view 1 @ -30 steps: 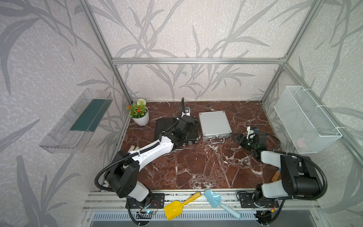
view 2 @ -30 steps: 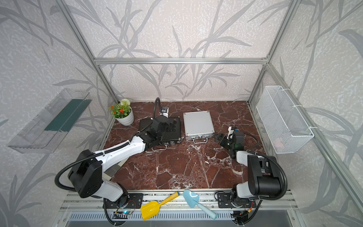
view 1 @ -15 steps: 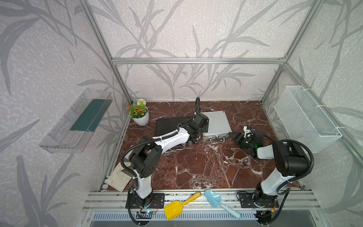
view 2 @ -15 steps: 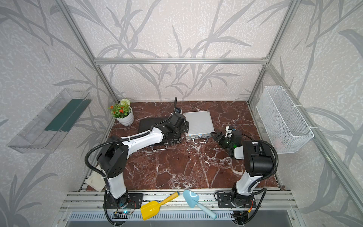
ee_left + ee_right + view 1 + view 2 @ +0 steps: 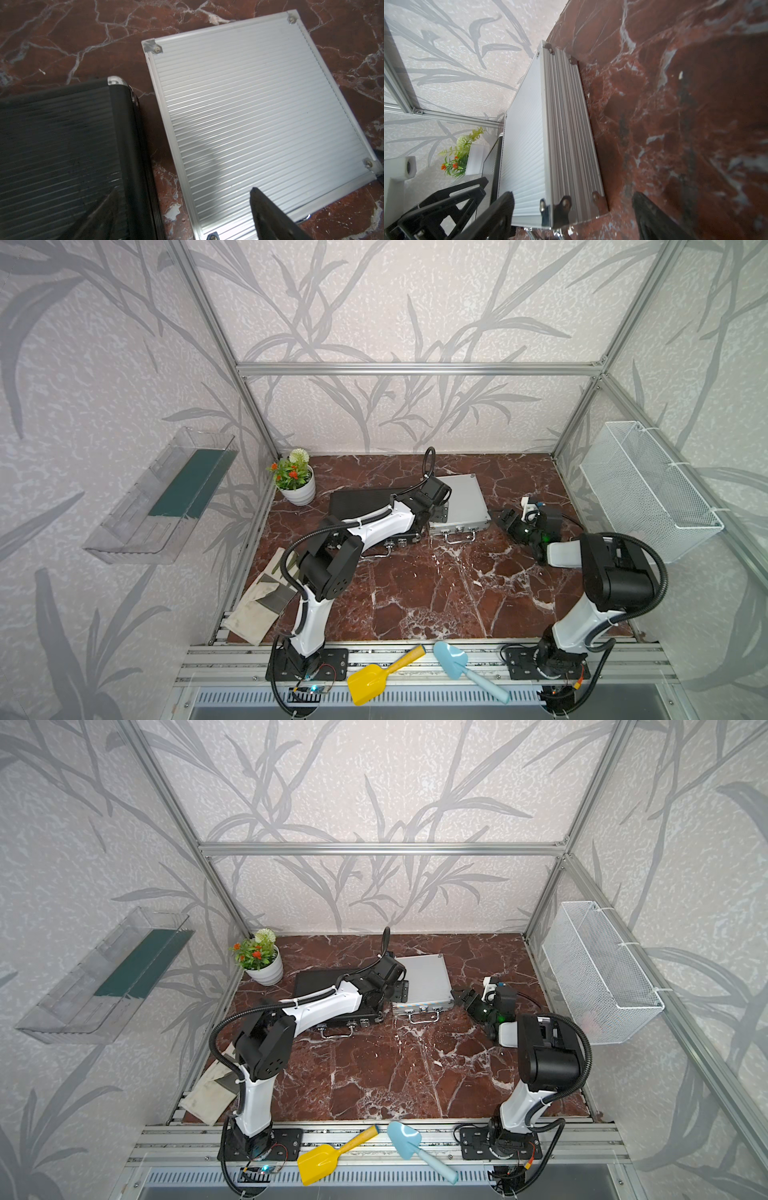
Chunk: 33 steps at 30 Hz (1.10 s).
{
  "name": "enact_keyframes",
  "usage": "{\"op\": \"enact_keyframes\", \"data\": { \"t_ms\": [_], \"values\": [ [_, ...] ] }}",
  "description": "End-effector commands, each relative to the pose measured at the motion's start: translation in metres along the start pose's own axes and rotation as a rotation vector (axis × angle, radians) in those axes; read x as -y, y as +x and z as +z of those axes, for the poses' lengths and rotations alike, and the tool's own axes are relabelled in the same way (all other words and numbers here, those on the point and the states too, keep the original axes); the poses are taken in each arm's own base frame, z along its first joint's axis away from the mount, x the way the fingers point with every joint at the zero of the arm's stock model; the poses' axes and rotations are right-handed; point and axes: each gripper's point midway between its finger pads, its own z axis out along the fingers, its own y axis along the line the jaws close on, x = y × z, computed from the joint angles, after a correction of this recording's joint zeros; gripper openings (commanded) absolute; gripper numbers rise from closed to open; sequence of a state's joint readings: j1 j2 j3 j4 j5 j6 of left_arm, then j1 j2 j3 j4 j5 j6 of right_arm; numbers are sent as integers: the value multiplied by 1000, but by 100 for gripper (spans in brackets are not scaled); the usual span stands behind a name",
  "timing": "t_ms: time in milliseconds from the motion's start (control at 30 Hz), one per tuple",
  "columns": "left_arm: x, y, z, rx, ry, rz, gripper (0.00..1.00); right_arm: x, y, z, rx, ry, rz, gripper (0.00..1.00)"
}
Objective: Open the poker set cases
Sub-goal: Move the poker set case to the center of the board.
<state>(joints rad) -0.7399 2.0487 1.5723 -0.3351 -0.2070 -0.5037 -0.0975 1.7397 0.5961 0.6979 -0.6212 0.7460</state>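
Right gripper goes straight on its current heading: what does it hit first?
Likely the side wall of the ribbed silver metal case, right ahead of the right gripper; gap unclear.

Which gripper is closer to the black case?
Left. The left gripper straddles the gap between the black case and silver case; the right gripper is at the silver case's far side.

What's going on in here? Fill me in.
Two poker cases lie flat and closed on the marble table, not yet opened. The left hand hangs open above the gap between the black case and the silver case. The right hand, also open, faces the silver case's side, holding nothing.
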Motion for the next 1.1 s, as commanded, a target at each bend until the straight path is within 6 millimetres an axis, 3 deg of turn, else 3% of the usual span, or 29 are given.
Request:
{"op": "enact_keyframes", "data": {
  "t_ms": [0,200,500,600,900,1067],
  "values": [
    [-2,11,6,-54,-12,-40,85,1,-2,9,-25,-2,-26,84],
    [13,7,17,-78,28,-25,75,-6,3,25,-78,-26,-47,69],
    [27,12,36,-130,69,-24,60,0,7,30,-91,16,-62,66],
    [32,7,32,-116,80,-9,55,1,8,28,-92,20,-70,66],
    [23,-32,-6,64,23,-7,58,3,10,23,-78,39,-72,66],
    [31,-32,-10,85,22,29,53,4,10,23,-69,40,-77,66]
  ]
}}
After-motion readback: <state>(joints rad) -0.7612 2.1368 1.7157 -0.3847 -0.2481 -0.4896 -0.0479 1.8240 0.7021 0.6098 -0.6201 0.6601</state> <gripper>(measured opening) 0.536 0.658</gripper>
